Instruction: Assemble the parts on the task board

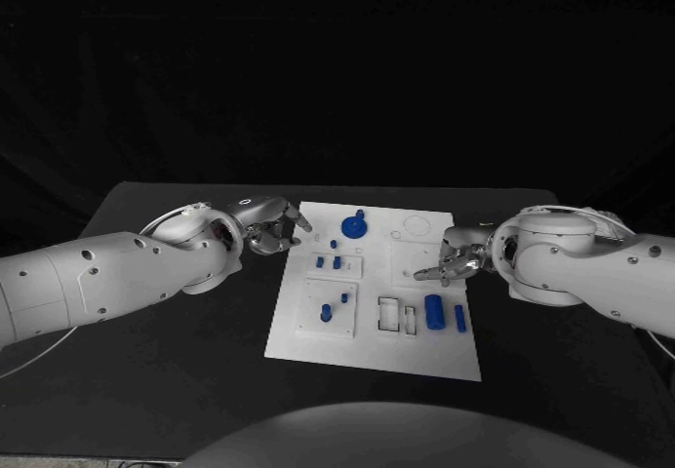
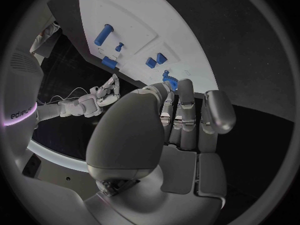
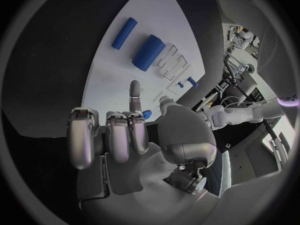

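Observation:
The white task board [image 1: 422, 346] lies in the middle of the black table. A round blue part [image 1: 356, 226] stands near its far edge. Small blue pegs [image 1: 330, 261] and two more pegs [image 1: 335, 305] sit on its left half. A thick blue cylinder [image 1: 435, 312] and a slim one [image 1: 458, 317] lie at its right, beside two empty slots [image 1: 397, 314]. My left hand [image 1: 271, 222] hovers at the board's far left edge, fingers [image 2: 186, 105] bent and holding nothing. My right hand [image 1: 457, 258] hangs over the board's right edge, fingers curled. A small blue bit [image 3: 145, 115] shows between its thumb and finger; whether it is held is unclear.
Black table [image 1: 169, 370] surrounds the board on all sides. Both white arms reach in from the sides, the left forearm [image 1: 99, 278] over the table's left part, the right forearm [image 1: 591, 263] over its right part.

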`<state>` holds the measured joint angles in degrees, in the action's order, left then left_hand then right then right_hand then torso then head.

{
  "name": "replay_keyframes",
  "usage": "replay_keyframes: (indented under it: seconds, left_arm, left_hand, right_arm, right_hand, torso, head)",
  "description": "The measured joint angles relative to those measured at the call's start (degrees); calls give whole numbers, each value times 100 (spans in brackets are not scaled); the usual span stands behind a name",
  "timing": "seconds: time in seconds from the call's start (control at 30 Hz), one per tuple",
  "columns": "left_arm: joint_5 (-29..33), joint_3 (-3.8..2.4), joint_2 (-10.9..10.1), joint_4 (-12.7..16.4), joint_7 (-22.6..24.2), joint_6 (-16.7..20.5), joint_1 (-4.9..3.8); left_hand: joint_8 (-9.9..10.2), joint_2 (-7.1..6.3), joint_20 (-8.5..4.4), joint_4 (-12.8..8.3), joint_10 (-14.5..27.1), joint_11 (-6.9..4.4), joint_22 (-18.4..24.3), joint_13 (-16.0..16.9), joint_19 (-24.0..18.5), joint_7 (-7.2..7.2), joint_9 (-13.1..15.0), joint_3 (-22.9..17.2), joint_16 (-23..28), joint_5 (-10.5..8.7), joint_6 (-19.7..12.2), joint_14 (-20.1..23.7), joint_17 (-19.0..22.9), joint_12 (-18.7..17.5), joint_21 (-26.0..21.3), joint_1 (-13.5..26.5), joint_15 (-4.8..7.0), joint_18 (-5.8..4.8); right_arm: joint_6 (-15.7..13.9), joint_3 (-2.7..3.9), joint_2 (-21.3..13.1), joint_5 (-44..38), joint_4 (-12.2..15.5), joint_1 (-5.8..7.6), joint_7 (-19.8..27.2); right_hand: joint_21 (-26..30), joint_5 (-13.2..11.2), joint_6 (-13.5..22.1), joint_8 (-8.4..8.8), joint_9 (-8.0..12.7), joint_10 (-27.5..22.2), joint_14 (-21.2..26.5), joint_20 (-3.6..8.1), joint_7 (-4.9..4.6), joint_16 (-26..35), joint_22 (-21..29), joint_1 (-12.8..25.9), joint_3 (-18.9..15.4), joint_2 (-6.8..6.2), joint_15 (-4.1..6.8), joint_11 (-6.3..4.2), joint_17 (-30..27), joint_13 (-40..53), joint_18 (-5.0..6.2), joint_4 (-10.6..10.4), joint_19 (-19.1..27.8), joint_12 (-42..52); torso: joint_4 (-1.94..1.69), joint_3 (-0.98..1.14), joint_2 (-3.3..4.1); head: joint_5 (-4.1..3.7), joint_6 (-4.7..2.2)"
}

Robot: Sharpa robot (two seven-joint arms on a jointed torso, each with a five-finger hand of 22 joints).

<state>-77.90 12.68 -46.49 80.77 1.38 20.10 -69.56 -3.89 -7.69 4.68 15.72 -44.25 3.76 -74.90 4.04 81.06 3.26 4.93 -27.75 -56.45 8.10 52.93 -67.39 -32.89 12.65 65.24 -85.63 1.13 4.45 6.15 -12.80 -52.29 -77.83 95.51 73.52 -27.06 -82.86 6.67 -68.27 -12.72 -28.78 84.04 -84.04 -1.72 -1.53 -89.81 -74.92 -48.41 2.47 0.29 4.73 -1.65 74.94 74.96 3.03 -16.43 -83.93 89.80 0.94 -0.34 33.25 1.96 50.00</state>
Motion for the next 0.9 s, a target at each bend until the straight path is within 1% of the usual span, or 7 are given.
replay_keyframes:
  seconds: [0.17, 0.27, 0.37, 0.53, 0.6, 0.67, 0.9]
  left_arm:
    - [13, 0, 16, 0, 17, 6, 2]
    - [19, 0, 27, 4, 32, 11, 2]
    - [25, 0, 40, 9, 56, 18, 3]
    - [33, -2, 65, 10, 92, 28, 3]
    - [35, -2, 68, 8, 99, 29, 3]
    - [36, -2, 68, 4, 104, 30, 3]
    - [40, -1, 67, 0, 106, 30, 3]
  left_hand:
    - [0, 0, 0, 0, 0, 0, 0, 0, 0, 0, 0, 0, 0, 0, 0, 0, 1, 0, 0, 0, 0, 0]
    - [0, 0, 0, 9, 0, 0, 0, 0, 0, 1, 0, -9, 0, 39, 1, 0, -16, 0, 26, 0, 0, 0]
    - [0, 0, 0, 1, -19, -19, -1, 0, 0, 20, 0, -31, -22, 39, 21, 0, -19, 0, 26, 0, 0, 0]
    - [0, 0, 0, -1, -19, -19, -5, 0, 0, 20, 0, -34, -23, 39, 20, 0, -19, 0, 26, 0, 0, 0]
    - [0, 0, 0, -1, -20, -19, -5, 0, 0, 20, 0, -34, -23, 39, 20, 0, -23, 0, 26, 0, 0, 0]
    - [0, 0, 0, -1, -40, 1, -4, 0, 0, 20, 0, -34, -23, 39, 20, 0, -23, 0, 26, 0, 0, 0]
    - [0, 0, 0, -2, -40, 1, -4, 0, 0, 20, 1, -34, -23, 39, 20, 0, -23, 0, 23, 0, 0, 0]
  right_arm:
    - [664, 4, 252, 250, -185, 30, -421]
    - [917, 4, 341, 333, -256, 38, -562]
    - [1121, 4, 414, 398, -302, 42, -673]
    - [1319, 4, 496, 467, -372, 45, -794]
    - [1361, 4, 517, 482, -396, 45, -823]
    - [1400, 4, 545, 501, -431, 45, -848]
    - [1425, 4, 647, 588, -560, -10, -889]
  right_hand:
    - [45, 133, -18, 117, 96, 0, 0, 0, -18, 0, 0, -64, 16, -63, 0, 0, 0, 0, 0, 64, 0, 0]
    - [88, 221, -21, 177, 148, 0, 0, 0, -21, 0, 0, -112, 46, -108, 0, 0, -1, -1, 1, 111, 0, 0]
    - [115, 223, -21, 211, 174, 0, 0, 0, -21, 0, 0, -138, 39, -91, 0, 0, -1, -1, 0, 119, 0, 0]
    - [154, 255, -21, 265, 206, 0, 0, -1, -21, 0, 1, -162, 51, -115, 0, 0, -1, -1, 0, 146, 0, 0]
    - [154, 302, 3, 299, 227, 0, 0, -1, -44, 0, 1, -192, 63, -85, 0, 0, -1, -1, 0, 176, 0, -1]
    - [188, 333, 18, 325, 253, 0, 0, -1, -59, 0, 1, -216, 86, -108, 0, 0, -1, -2, 1, 199, 0, -1]
    - [271, 432, 74, 433, 321, 0, 1, -1, -115, 0, 1, -245, 98, -92, -1, 1, -2, -2, 1, 241, 0, -1]
  torso:
    - [-8, 0, -5]
    - [-9, -3, -5]
    - [-8, 0, -7]
    - [-4, 3, -12]
    - [-4, 5, -12]
    - [-1, 7, -12]
    - [0, 10, -8]
  head:
    - [-27, 0]
    - [-34, 0]
    - [-35, 0]
    - [-31, 0]
    - [-31, 0]
    - [-29, 0]
    - [-2, 0]
